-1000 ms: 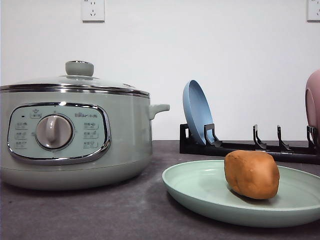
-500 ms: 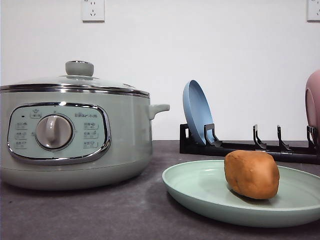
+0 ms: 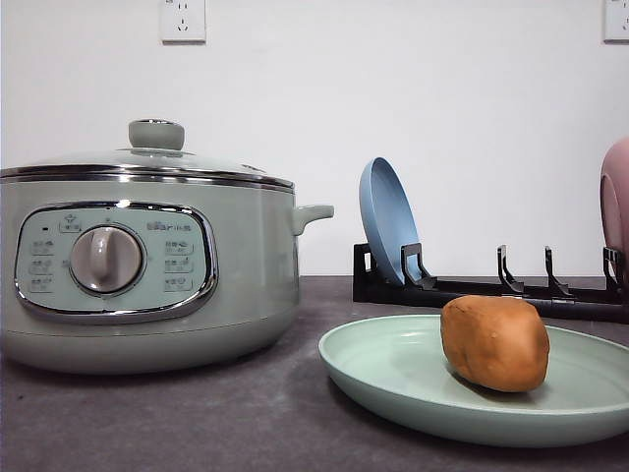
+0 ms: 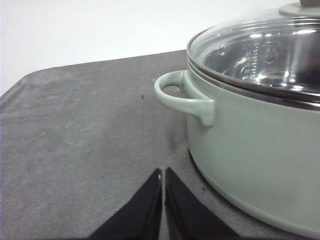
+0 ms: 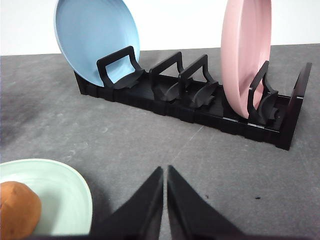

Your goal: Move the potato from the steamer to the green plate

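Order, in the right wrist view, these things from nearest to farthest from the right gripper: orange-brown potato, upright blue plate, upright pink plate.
1. Orange-brown potato, on the pale green plate beside the right gripper.
2. and 3. Upright pink plate and upright blue plate, at opposite ends of the black rack: the pink one is nearer.

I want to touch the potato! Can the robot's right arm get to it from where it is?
Probably yes. The right tool is shut and empty beside the green plate, and the potato lies uncovered on it, with nothing between them.

We can make out small print and button markings on the steamer [image 3: 147,265] control panel [image 3: 113,262], but none is legible. We find nothing else readable.
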